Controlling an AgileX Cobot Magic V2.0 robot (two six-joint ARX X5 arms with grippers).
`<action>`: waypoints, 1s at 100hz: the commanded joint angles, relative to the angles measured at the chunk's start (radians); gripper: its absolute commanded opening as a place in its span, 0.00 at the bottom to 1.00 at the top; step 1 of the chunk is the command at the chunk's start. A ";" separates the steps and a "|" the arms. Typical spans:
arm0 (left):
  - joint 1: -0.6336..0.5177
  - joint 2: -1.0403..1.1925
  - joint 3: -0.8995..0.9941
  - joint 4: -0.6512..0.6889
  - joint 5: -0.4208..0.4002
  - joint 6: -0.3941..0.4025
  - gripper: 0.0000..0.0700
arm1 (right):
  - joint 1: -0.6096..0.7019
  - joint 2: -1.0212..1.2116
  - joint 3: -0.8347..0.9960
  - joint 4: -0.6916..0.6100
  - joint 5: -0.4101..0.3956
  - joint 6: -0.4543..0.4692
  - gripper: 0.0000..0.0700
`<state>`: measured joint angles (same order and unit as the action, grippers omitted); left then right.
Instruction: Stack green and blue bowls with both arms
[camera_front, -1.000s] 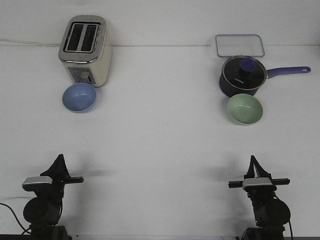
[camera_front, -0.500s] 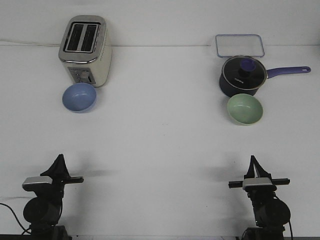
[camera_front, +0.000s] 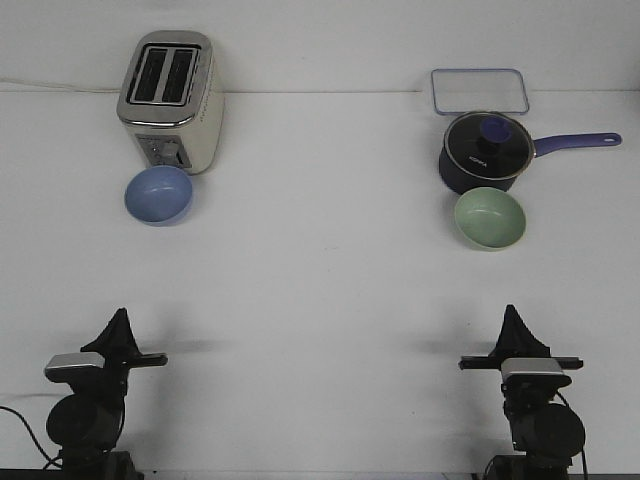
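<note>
Blue bowl (camera_front: 159, 195): set just before the toaster (camera_front: 170, 98).
Green bowl (camera_front: 490, 218): well apart from the toaster.
Left claw (camera_front: 119, 318): nothing gripped; shut.
Right claw (camera_front: 512, 316): also shut, nothing gripped.

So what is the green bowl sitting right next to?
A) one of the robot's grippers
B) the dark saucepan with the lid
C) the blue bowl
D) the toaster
B: the green bowl sits just in front of the lidded saucepan on the right side of the table, while the blue bowl is far off by the toaster.
</note>
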<state>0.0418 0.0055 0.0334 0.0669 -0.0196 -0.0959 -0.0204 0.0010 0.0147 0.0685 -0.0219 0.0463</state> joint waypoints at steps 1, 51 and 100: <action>0.002 -0.002 -0.019 0.012 0.005 -0.003 0.02 | 0.001 0.000 0.003 0.010 0.026 0.225 0.00; 0.002 -0.002 -0.019 0.012 0.005 -0.003 0.02 | 0.000 0.463 0.599 -0.315 0.202 0.212 0.01; 0.002 -0.002 -0.019 0.012 0.005 -0.003 0.02 | -0.053 1.245 1.157 -0.632 0.094 0.177 0.77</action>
<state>0.0418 0.0055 0.0334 0.0669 -0.0196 -0.0959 -0.0536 1.1519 1.1202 -0.5526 0.0982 0.2340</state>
